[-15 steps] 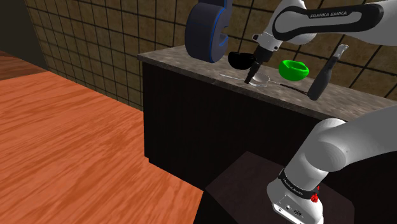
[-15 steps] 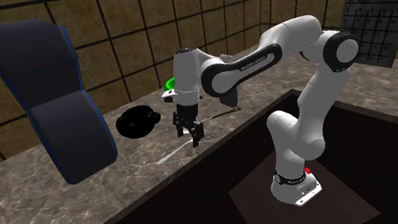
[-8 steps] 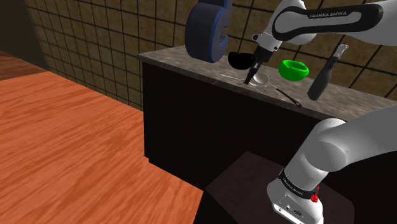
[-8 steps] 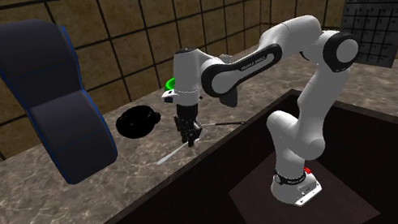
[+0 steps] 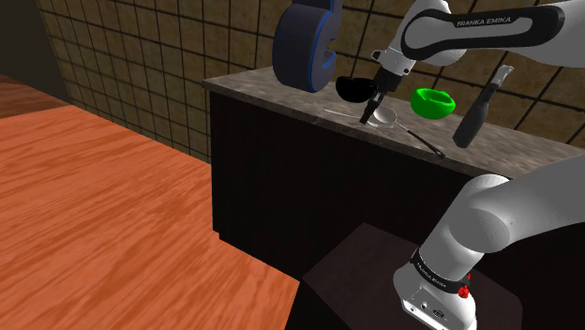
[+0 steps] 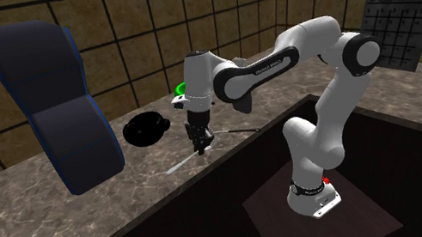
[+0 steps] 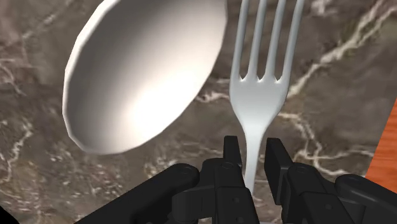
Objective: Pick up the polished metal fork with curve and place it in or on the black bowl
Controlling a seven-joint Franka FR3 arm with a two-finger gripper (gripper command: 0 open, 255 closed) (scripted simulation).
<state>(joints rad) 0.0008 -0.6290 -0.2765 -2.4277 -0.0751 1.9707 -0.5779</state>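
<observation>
Fork (image 7: 257,95): pale metal, lying low on the marbled stone counter (image 7: 331,95). In the wrist view its tines point away from the hand and its thin handle runs back between the two fingers. It sits upper middle in the shoulder view (image 5: 339,112) and just left of centre in the second exterior view (image 6: 180,165).
Gripper (image 7: 253,149): narrow, its black fingers clasping the fork's handle from both sides; it points down at the counter (image 6: 202,148).
Lift: cannot tell whether the fork is clear of the stone.
White spoon's oval bowl (image 7: 146,73): concave, just beside the fork's tines.
Black bowl (image 5: 352,89): on the counter near the gripper, toward the shoulder view's upper left (image 6: 144,130).
Green bowl (image 5: 433,101): right of the gripper in the shoulder view.
Blue padded shape (image 6: 60,111): upright, at the second exterior view's left.
</observation>
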